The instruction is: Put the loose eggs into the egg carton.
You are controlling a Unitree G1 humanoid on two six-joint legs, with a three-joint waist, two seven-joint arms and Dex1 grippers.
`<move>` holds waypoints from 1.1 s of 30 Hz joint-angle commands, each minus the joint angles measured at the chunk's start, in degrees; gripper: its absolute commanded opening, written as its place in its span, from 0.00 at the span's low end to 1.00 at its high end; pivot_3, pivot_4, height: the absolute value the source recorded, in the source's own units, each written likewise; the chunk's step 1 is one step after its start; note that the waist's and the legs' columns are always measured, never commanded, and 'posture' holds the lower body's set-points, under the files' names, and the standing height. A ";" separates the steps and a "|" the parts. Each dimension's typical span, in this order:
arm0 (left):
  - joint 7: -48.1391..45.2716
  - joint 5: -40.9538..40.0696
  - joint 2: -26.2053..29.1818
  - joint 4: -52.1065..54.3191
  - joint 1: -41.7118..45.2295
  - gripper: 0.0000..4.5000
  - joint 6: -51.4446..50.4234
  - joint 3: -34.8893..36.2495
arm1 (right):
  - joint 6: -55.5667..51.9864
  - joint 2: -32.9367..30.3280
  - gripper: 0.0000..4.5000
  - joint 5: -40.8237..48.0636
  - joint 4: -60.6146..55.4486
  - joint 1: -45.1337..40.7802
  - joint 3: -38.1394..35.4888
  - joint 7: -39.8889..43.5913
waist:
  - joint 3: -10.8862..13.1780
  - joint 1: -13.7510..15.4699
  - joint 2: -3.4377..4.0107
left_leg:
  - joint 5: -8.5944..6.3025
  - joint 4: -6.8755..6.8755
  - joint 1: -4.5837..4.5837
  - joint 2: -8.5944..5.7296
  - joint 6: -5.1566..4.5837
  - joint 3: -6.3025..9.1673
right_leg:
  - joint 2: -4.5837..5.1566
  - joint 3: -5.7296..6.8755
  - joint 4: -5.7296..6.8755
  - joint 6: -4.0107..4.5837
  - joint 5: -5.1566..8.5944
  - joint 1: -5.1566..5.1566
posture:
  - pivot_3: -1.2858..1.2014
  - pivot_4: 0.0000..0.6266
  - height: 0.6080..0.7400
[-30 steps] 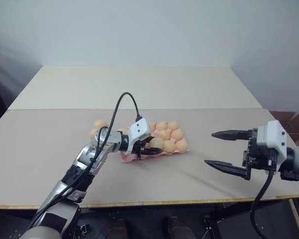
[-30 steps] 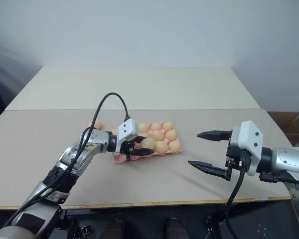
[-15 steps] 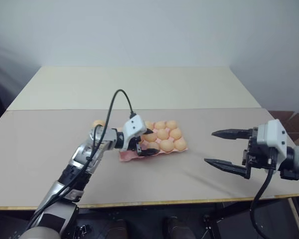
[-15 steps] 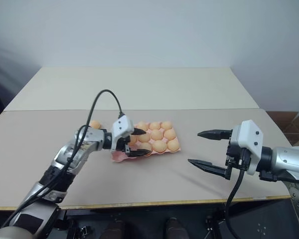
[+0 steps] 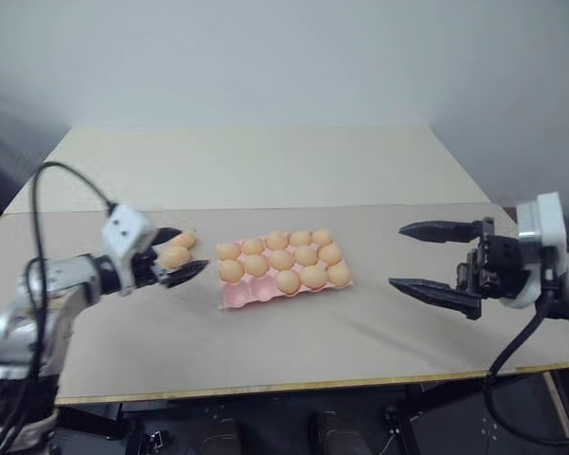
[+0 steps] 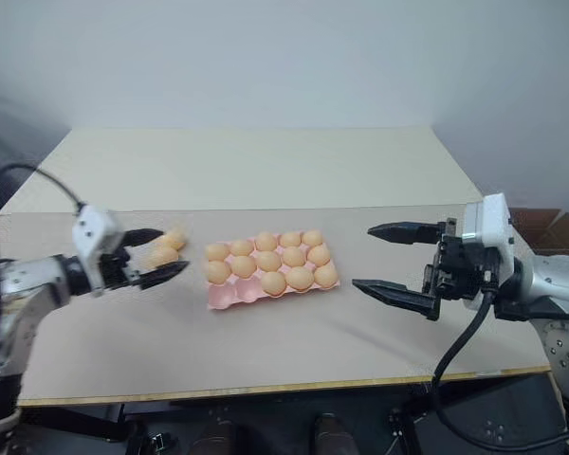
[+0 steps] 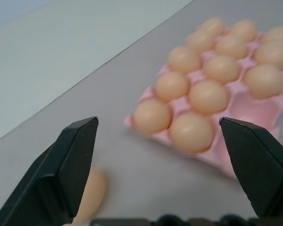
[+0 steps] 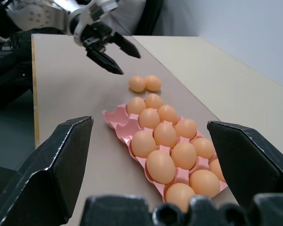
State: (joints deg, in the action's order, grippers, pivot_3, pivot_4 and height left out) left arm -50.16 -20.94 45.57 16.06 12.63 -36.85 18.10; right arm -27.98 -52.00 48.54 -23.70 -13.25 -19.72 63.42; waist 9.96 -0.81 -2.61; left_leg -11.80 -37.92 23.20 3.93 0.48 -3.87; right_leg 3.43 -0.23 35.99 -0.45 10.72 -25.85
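The pink egg carton point(image 5: 247, 294) lies mid-table with several eggs point(image 5: 281, 259) in its cups; two cups at its front left corner stand empty. Two loose eggs point(image 8: 137, 84) rest side by side on the table left of the carton, also visible as eggs point(image 5: 175, 256). My left gripper point(image 5: 192, 248) hovers open and empty just left of them and above them, pointing toward the carton. In the left wrist view one loose egg point(image 7: 92, 193) lies by a finger. My right gripper point(image 5: 396, 255) is open and empty, held above the table right of the carton.
The grey-beige table point(image 5: 360, 332) has a lighter rear section point(image 5: 256, 166) and a front edge close to me. A cardboard box point(image 6: 550, 227) sits beyond the table's right side. A black cable point(image 5: 66, 175) loops over my left arm.
My left gripper opened over the carton, left an egg in a cup, and swung left to the loose eggs. The right gripper rose slightly. The camera view shifted.
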 commanded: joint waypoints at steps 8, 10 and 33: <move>5.56 -3.18 0.28 9.33 -14.29 1.00 -6.01 11.47 | 1.42 -0.23 1.00 -0.99 3.39 -3.43 0.91 3.79 | 0.00 0.86 0.00 | -0.01 0.00 0.07 0.01 0.01 -0.03 | 0.05 0.04 -0.02 0.31 0.19 -0.09 | 0.52 0.24 1.00; 7.21 -3.11 -0.49 10.47 -15.63 1.00 -6.79 11.65 | 1.38 -0.16 1.00 -1.16 3.15 -3.34 0.88 3.81 | 0.00 0.86 0.00 | -0.01 0.00 0.07 0.01 0.02 -0.04 | 0.05 0.03 -0.01 0.31 0.19 -0.10 | 0.52 0.24 1.00; 9.80 5.86 -5.77 -26.88 13.62 1.00 7.50 -11.03 | 1.22 -0.96 1.00 -2.86 1.22 -3.05 0.12 3.43 | 0.00 1.38 -0.02 | 0.00 0.00 0.11 -0.02 0.01 -0.09 | 0.01 0.00 -0.02 -0.01 -0.03 -0.10 | 0.52 0.24 1.00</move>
State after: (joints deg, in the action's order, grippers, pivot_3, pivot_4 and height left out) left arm -40.10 -17.38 39.95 -7.24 24.31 -32.82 8.54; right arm -27.78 -52.10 45.53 -20.90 -15.70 -17.95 66.92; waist 9.96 0.57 -2.63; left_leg -11.80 -37.92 23.31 3.91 0.49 -3.96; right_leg 3.44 -0.23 35.97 -0.46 10.68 -25.96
